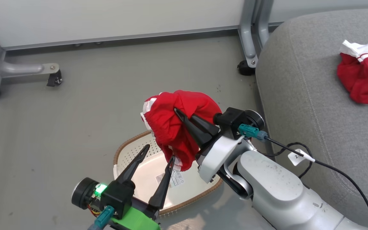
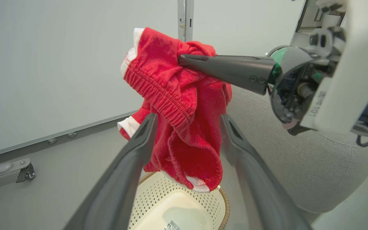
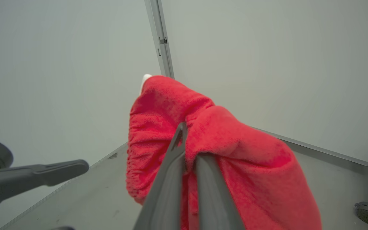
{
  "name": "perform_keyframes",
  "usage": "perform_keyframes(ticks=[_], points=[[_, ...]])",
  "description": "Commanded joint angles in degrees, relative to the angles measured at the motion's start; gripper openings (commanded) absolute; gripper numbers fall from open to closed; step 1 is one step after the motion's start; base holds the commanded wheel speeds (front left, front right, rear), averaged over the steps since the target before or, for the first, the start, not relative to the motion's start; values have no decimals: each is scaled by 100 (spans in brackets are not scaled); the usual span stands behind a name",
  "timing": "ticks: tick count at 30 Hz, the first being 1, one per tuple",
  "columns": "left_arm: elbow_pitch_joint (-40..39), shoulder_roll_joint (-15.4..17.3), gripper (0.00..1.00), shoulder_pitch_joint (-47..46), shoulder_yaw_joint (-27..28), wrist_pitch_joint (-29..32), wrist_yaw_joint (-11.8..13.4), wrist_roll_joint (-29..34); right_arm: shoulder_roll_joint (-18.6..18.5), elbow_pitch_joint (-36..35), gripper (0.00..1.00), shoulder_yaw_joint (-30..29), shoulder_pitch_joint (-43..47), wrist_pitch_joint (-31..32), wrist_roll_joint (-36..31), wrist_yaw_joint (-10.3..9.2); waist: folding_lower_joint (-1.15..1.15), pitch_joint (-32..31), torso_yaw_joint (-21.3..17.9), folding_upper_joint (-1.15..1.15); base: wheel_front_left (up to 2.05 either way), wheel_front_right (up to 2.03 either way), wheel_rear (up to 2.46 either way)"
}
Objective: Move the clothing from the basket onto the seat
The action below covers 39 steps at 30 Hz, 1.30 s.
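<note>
A red garment [image 1: 174, 124] with white trim hangs bunched above the basket [image 1: 129, 153], pinched in my shut right gripper [image 1: 178, 112]. The same garment [image 2: 177, 105] fills the middle of the left wrist view and drapes over the right fingers [image 3: 184, 150] in the right wrist view. My left gripper [image 1: 159, 152] stands open just below it, its fingers on either side of the hanging cloth [image 2: 187, 156] without pinching it. The cream basket [image 2: 174, 204] sits on the floor with only a paper label inside. A second red garment [image 1: 364, 76] lies crumpled on the grey seat [image 1: 302, 89] at the right.
Metal frame legs with castors [image 1: 54, 78] stand on the grey floor along the back wall, another castor [image 1: 244, 67] beside the seat. A black cable [image 1: 331, 169] runs from my right wrist across the seat's front edge.
</note>
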Motion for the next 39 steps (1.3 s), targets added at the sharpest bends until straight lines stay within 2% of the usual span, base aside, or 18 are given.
perform_keyframes(ticks=[1,4,23,31,39], points=[[32,72,100,22,-15,-5,-1,23,-42,-4,0,-53,93,-27,-36,-2,0,67,-123,0,0,0,0],[45,99,100,-48,-30,-15,-15,44,-49,-34,0,-128,157,-28,-52,-2,0,153,-308,0,0,0,0],[-198,371,100,-503,-170,316,-116,234,-47,-398,0,-1092,549,-27,-356,-1,0,801,-2360,0,0,0,0],[-400,469,100,-679,-151,458,-108,269,-162,-555,0,-1700,734,-26,-445,-1,0,1070,-2672,0,0,0,0],[-632,464,100,-999,-243,564,-187,333,-488,-641,0,-2780,436,-26,-711,-2,0,1446,-2562,0,0,0,0]])
